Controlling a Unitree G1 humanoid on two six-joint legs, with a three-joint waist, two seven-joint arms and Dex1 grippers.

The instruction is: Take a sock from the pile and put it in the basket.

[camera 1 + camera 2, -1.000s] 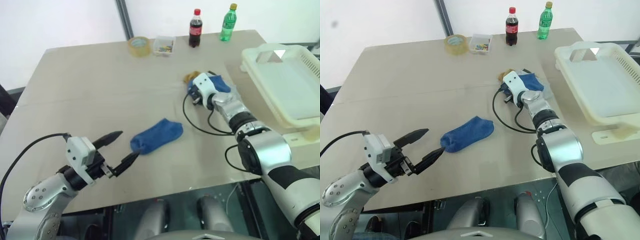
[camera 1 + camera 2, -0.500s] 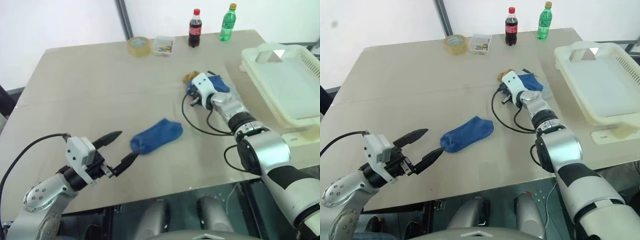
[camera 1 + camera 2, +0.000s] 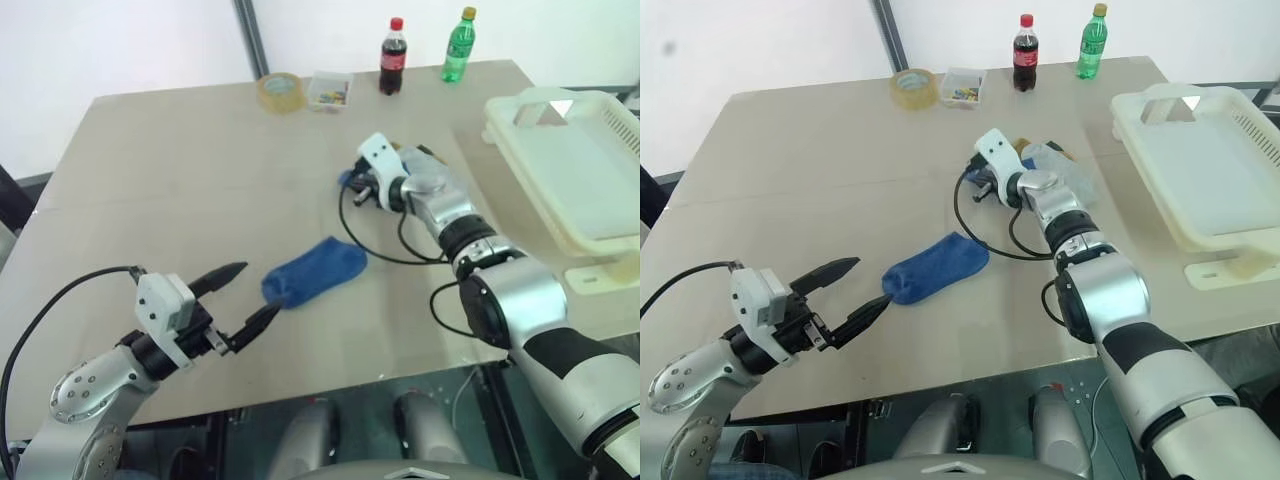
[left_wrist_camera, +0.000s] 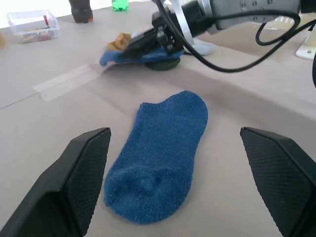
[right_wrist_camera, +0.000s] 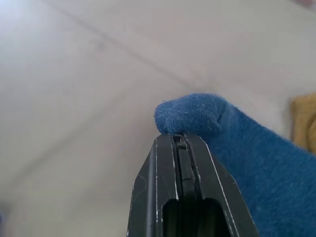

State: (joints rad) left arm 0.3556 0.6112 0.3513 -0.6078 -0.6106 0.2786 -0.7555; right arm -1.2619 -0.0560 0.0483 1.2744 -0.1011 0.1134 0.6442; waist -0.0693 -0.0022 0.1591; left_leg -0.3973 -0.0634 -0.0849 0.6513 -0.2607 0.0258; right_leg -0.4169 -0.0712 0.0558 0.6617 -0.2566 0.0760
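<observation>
My right gripper (image 3: 347, 184) is shut on the end of a bright blue sock (image 5: 232, 128), at the left edge of the pile (image 3: 1060, 168). The sock trails back toward the pile's grey and mustard-yellow socks (image 5: 303, 118). The left wrist view shows that same gripper and its sock (image 4: 116, 56) low over the table. A second blue sock (image 3: 315, 272) lies flat by itself near the table's middle. My left gripper (image 3: 256, 291) stands open just in front of that sock, its fingers (image 4: 84, 173) wide on either side and not touching it. The cream basket (image 3: 600, 235) sits at the right edge.
At the far edge of the table stand a tape roll (image 3: 278, 91), a small clear box (image 3: 329, 90), a cola bottle (image 3: 391, 43) and a green bottle (image 3: 457, 44). A black cable (image 3: 385, 250) loops on the table beside my right wrist.
My right gripper has closed fully and swung left, dragging the blue sock's end out from the pile. The left arm and the lone sock have not moved.
</observation>
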